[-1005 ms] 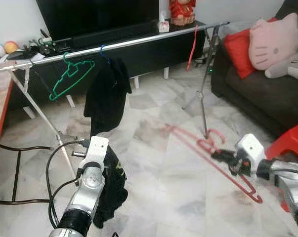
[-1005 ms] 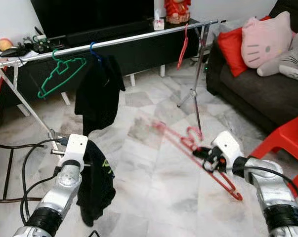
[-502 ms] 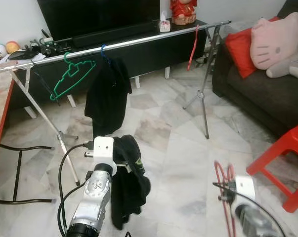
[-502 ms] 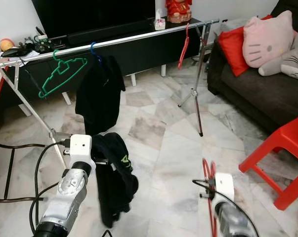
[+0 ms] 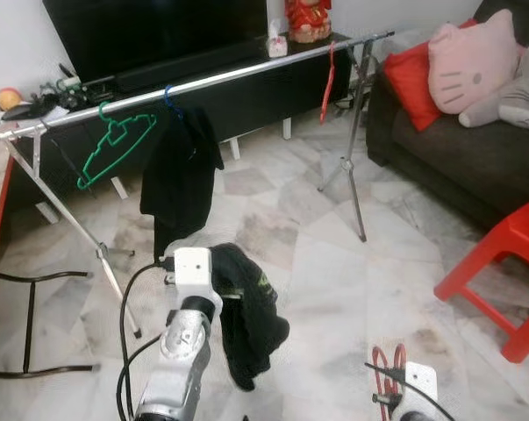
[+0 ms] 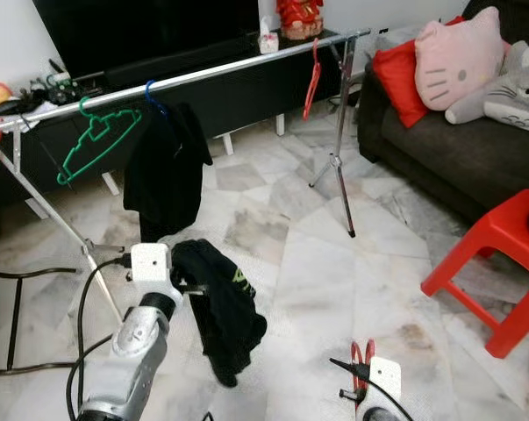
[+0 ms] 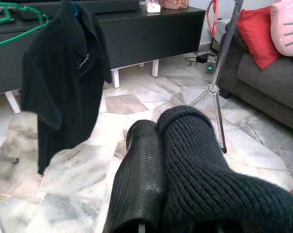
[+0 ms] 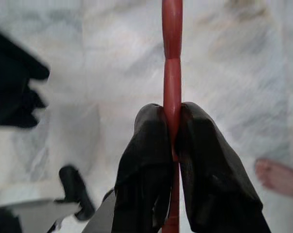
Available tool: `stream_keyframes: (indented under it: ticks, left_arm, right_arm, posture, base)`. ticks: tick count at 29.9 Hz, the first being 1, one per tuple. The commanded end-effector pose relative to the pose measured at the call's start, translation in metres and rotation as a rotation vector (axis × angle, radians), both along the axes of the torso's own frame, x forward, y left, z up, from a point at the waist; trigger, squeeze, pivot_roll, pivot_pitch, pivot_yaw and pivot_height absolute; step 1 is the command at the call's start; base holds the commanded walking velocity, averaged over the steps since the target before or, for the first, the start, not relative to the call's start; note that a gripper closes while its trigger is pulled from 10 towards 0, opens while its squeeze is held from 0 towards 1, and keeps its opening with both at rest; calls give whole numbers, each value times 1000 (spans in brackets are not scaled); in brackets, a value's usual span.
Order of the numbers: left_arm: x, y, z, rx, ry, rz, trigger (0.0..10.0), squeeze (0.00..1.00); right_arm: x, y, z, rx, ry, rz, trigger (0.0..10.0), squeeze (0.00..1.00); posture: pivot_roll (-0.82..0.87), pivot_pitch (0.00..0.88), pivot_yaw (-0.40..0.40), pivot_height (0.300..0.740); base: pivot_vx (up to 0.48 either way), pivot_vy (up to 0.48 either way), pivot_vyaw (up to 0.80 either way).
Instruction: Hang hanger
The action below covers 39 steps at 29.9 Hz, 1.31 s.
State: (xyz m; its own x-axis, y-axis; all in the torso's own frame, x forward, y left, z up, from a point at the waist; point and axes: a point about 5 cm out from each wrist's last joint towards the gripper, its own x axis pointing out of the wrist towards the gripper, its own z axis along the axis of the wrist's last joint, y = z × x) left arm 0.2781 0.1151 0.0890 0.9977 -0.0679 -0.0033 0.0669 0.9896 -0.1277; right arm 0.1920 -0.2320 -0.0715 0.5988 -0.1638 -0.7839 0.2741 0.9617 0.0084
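Low at the right, the right end effector [image 8: 171, 145] clamps a red hanger [image 8: 171, 73]; the left end effector [image 7: 175, 160] pinches a black garment [image 5: 246, 307].

Right gripper [image 8: 171, 141]: is dropping low and pulling in toward the robot's body, fingers clamped on the red hanger [image 8: 171, 73].
Red hanger: is turning from outstretched to upright.
Left gripper [image 7: 161, 160]: is lifting the black garment [image 5: 246, 307] higher.

Red hanger [image 8: 171, 73], green hanger [image 5: 115, 145], black shirt [image 5: 178, 171], silver rail [image 5: 229, 77], red stool [image 5: 510, 272], grey-white marbled floor [image 5: 334, 263].
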Motion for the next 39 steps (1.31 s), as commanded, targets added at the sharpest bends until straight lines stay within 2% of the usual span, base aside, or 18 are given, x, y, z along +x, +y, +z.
stream_keyframes:
  ticks: [1,4,8,9,10,17,30,31,33,39]
  left_arm:
    - [-4,7,6,-27,-19,29,10000,0]
    - [-15,19,10,-28,-53,50,10000,0]
    - [-22,20,14,6,-75,24,10000,0]
    - [-26,17,13,46,-75,-20,10000,0]
    - [-27,15,13,46,-70,-33,10000,0]
    - [-26,7,12,36,-65,-51,10000,0]
    - [-24,13,12,55,-52,-47,10000,0]
    - [-24,15,11,63,-46,-42,10000,0]
    - [-25,19,7,70,-26,-13,10000,0]
    - [-23,21,6,74,-19,2,10000,0]
  right_arm:
    - [3,3,1,5,-9,26,10000,0]
    - [0,-3,1,-10,10,19,10000,0]
    - [-2,-4,0,-20,26,12,10000,0]
    - [-3,-2,-1,-21,34,22,10000,0]
    - [-3,-1,-2,-21,35,29,10000,0]
    - [-1,4,-2,-3,24,20,10000,0]
    - [-7,11,-6,17,29,14,10000,0]
    - [-8,13,-7,22,30,16,10000,0]
    - [-22,18,-14,37,48,30,10000,0]
    - [-28,16,-16,36,53,29,10000,0]
  posture:
    - [-185,0,98,740]
    - [-170,0,91,740]
    - [-162,0,87,740]
    - [-155,0,84,740]
    - [-155,0,84,740]
    - [-172,0,104,740]
    - [-188,0,138,740]
    - [-195,0,156,740]
    - [-199,0,158,740]
    - [-199,0,149,740]
  base:
    - [0,0,0]
    - [0,0,0]
    - [0,0,0]
    - [0,0,0]
    - [0,0,0]
    - [0,0,664]
    - [0,0,800]
    - [0,0,800]
    - [0,0,800]
    - [0,0,800]
